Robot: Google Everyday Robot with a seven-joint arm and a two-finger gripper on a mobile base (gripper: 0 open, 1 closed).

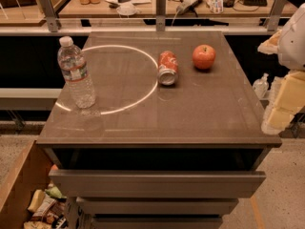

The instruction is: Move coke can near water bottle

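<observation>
The coke can (167, 67), orange-red with white markings and a silver end facing me, lies on its side near the middle of the brown table top (190, 113). The water bottle (76, 74), clear with a white cap and white label, stands upright near the table's left edge, well to the left of the can. My gripper (284, 104) shows as pale yellow and white parts at the right edge of the view, beyond the table's right side, far from the can and holding nothing that I can see.
A red apple (204, 57) sits just right of the can. A bright ring of light lies on the table between bottle and can. Drawers (157, 182) stand pulled out below the front edge. A bin of snacks (45, 206) is at the lower left. A railing (157, 28) runs behind.
</observation>
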